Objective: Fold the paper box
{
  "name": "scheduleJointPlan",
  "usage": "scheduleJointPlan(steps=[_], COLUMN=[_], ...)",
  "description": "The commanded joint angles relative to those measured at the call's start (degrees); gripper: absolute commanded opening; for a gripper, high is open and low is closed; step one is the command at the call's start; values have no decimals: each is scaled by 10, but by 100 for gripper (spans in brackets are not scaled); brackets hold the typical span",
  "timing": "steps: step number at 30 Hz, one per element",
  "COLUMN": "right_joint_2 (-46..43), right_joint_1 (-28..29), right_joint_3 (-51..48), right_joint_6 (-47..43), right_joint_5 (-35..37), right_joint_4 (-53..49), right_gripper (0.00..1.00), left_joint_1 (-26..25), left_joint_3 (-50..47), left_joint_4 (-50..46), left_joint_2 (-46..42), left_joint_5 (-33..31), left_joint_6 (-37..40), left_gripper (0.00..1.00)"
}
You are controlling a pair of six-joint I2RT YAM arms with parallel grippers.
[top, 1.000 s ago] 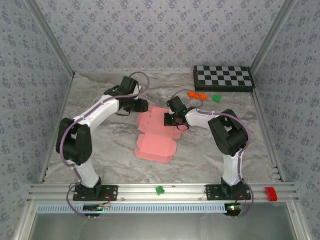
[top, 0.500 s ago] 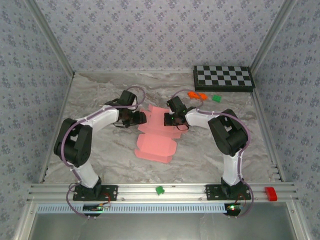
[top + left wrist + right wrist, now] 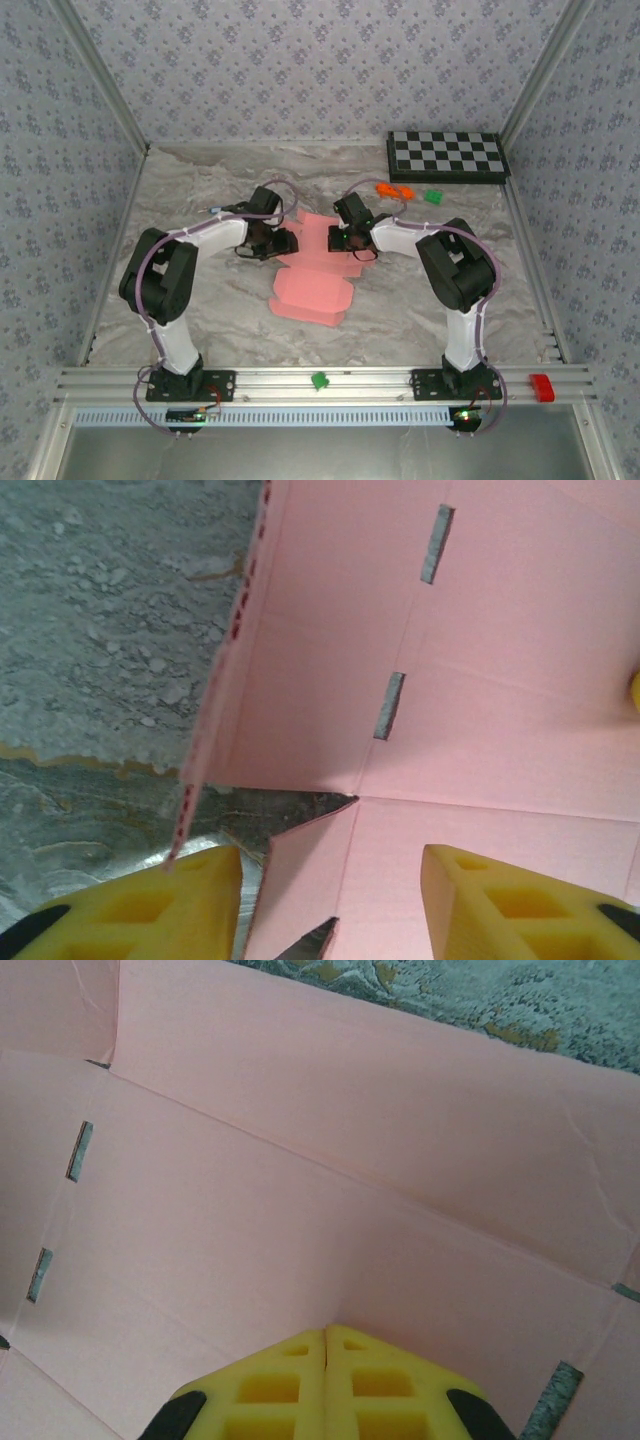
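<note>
The salmon-pink die-cut card sheet (image 3: pixel 308 292) lies flat on the marbled grey table (image 3: pixel 200 190), its long axis running away from the arm bases, between the two arms. The left gripper (image 3: pixel 284 241) sits at the sheet's left edge with jaws parted. A flap corner lies between its yellow fingers (image 3: pixel 150 905), not yet pinched, and a side flap (image 3: pixel 225 680) that seems tilted up is just ahead and to their left. The right gripper (image 3: pixel 327 1350) is clenched on nothing, its tips low over the middle panel, probably pinning it. The left is nearer that edge, so the fold likely falls to it.
</note>
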Motion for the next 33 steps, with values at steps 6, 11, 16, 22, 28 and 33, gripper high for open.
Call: scheduleJointPlan(steps=[6, 11, 16, 22, 28, 33], right_joint_2=[7, 10, 12, 14, 14, 14], right_joint_1=[1, 1, 1, 2, 1, 1], right_joint_3=[-22, -22, -23, -23, -23, -22], right_joint_6=[7, 9, 11, 11, 11, 12], right_joint_5=[12, 11, 10, 10, 9, 10], right_joint_4=[-44, -43, -42, -43, -43, -44], right_gripper=[1, 1, 1, 1, 1, 1], left_joint_1=[-22, -27, -38, -46, -56, -57], left_joint_3=[28, 30, 32, 37, 45, 50], left_joint_4=[-17, -7, 1, 9, 7, -5], left_joint_2=[-20, -17, -8, 16, 33, 41], left_joint_5=[-12, 5, 10, 26, 29, 19], left_joint_6=[21, 35, 39, 39, 42, 42], left_gripper=[46, 41, 39, 35, 35, 36])
